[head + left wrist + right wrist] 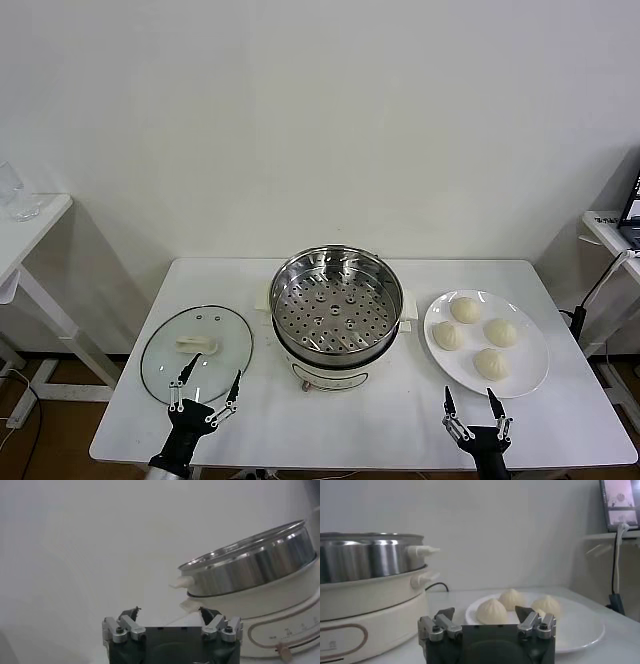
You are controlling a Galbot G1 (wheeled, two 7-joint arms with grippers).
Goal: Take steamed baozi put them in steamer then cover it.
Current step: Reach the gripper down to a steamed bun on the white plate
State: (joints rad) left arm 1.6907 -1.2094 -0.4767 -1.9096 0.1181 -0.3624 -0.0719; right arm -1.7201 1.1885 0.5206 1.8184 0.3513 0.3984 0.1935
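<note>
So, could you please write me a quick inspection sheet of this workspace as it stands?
Surface: white table, nothing spilled.
Job's things: steamer centre, uncovered, tray empty; cover flat on the table to its left; four steamed baozi on white plate to its right.
Clutter: nothing seen.
Grippers: left gripper open, over the cover's near edge; right gripper open, near the plate's near edge; both empty.
Cables: dark cable hanging off the side table at right.
Surroundings: white wall; second side table at left.

No legible text or labels anywhere.
</note>
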